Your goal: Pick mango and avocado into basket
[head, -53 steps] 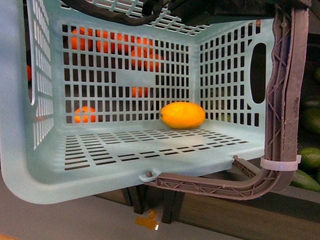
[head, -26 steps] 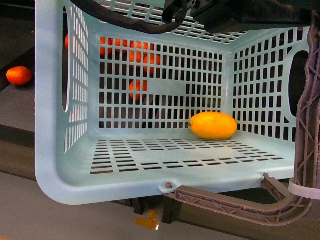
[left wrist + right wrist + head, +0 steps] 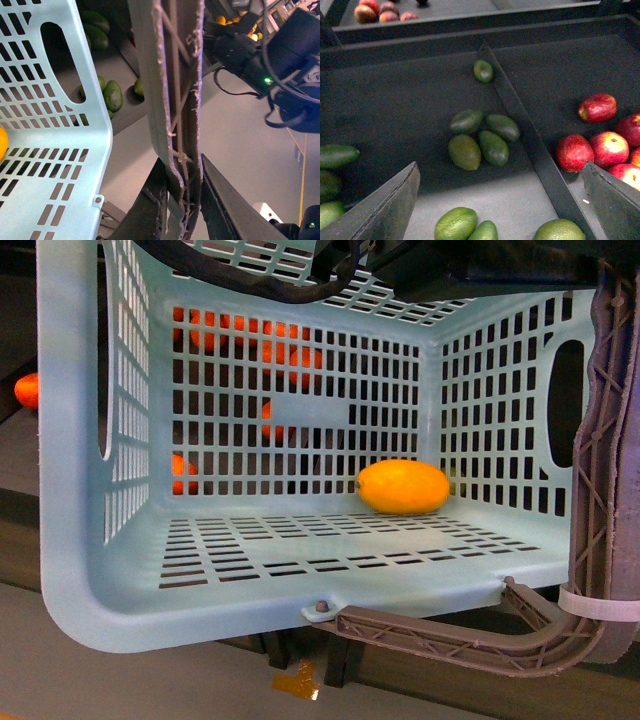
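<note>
The teal basket (image 3: 90,580) fills the front view, tipped with its mouth toward the camera. The yellow-orange mango (image 3: 403,487) lies on its slotted floor near the back right corner. My left gripper (image 3: 182,200) is shut on the basket's grey-brown handle (image 3: 175,75), beside the teal wall (image 3: 50,165). My right gripper (image 3: 500,185) is open and holds nothing. It hangs over a dark bin where several avocados lie, the nearest a dark green one (image 3: 493,147) next to a duller one (image 3: 465,151).
A black divider (image 3: 530,145) separates the avocado bin from red apples (image 3: 597,107). Brighter green fruits (image 3: 455,223) lie just under the right gripper. Oranges (image 3: 290,350) show through the basket's back lattice. A black arm with cables (image 3: 250,50) is beyond the handle.
In the front view the basket swung to the right, then back a little to the left. The mango stayed by the back wall.
</note>
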Motion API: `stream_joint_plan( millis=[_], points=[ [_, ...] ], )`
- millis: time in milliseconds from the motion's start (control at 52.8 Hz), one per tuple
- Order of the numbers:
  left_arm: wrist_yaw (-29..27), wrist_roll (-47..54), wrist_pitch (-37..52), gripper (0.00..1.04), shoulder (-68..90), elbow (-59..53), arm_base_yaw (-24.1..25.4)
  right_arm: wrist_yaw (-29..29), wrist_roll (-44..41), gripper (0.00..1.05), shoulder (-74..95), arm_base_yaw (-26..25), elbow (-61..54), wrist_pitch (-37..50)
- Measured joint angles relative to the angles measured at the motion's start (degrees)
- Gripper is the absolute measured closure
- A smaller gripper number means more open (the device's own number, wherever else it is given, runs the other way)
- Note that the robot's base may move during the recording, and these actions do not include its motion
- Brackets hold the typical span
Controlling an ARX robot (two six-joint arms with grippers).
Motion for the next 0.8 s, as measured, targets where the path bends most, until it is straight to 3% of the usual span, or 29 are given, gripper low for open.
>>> stream_joint_plan(
  millis=[341,550,796],
  points=[
    [0.0,0.0,0.0,0.91,0.0,0.0,0.0,-6.4,-8.0,0.08,31.5,-2.4,17.0,0.7],
    [-0.2,0.0,0.0,0.91,0.0,0.0,0.0,-14.8,-12.7,0.08,41.0,0.5,25.9,-6.8],
    [0.1,0.0,0.0,0.91,0.0,0.0,0.0,-18.0,-21.4,0.08,50.6,3.4,34.6,-13.2]
  ],
)
